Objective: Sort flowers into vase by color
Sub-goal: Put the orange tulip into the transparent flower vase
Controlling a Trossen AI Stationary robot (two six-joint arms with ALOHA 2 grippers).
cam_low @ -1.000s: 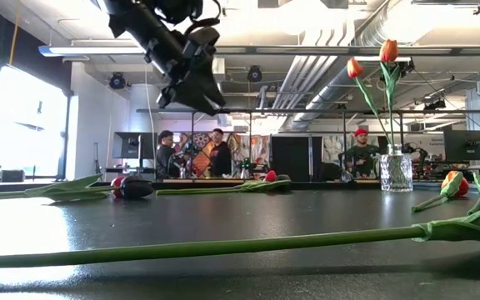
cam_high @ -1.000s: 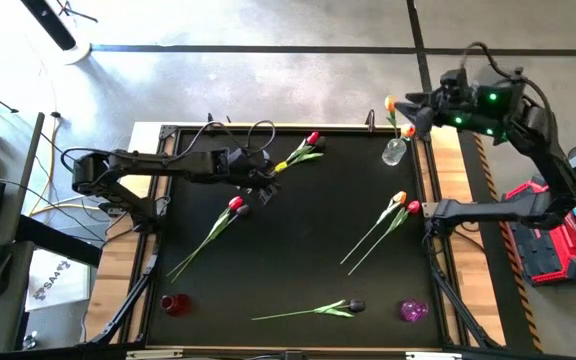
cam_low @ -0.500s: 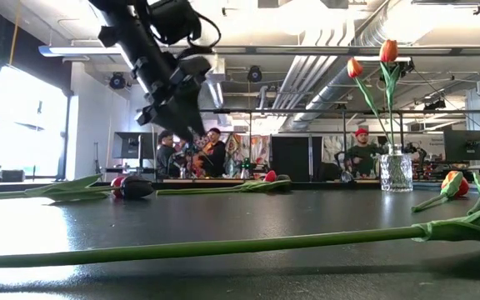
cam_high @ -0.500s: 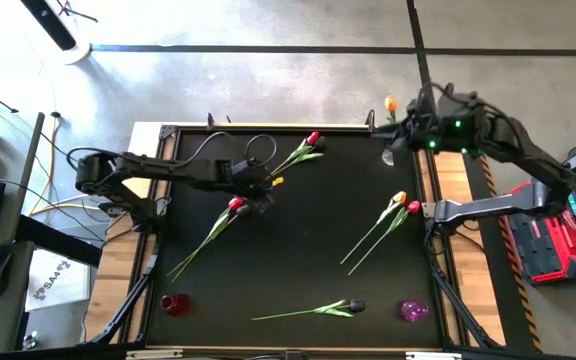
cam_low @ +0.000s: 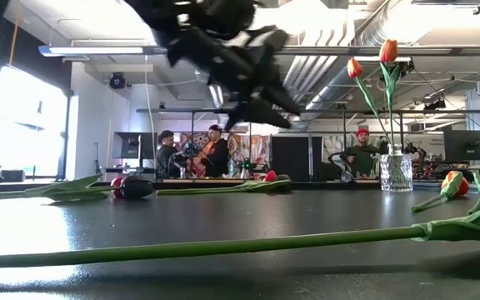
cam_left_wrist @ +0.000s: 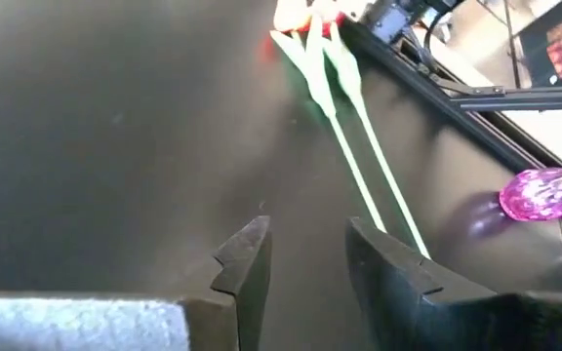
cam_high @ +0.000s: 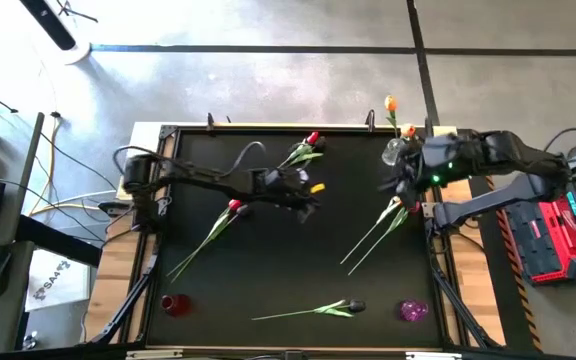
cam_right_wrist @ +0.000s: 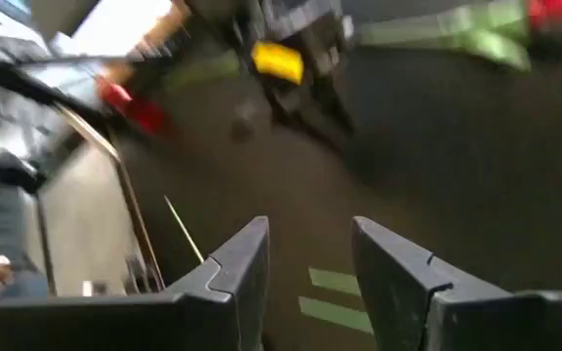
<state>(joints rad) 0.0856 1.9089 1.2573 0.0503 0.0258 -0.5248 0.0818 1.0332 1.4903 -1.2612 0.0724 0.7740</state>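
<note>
- left claw (cam_high: 308,203), empty and slightly parted, has swung to mid-bench, off the red tulip (cam_high: 234,205).
- right claw (cam_high: 400,185), empty and parted, has left the vase (cam_high: 395,151) for the paired tulips (cam_high: 400,204).

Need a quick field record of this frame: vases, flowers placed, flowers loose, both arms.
clear vase: back right corner of the table, holds two orange tulips
red vase: front left, no flowers
purple vase: front right, no flowers
loose flowers on mat: several lying flat; one dark-headed at front
left gripper: above mat centre, fingers apart, holding nothing
right gripper: by the clear vase, above a loose pair of tulips, fingers apart, holding nothing
</note>
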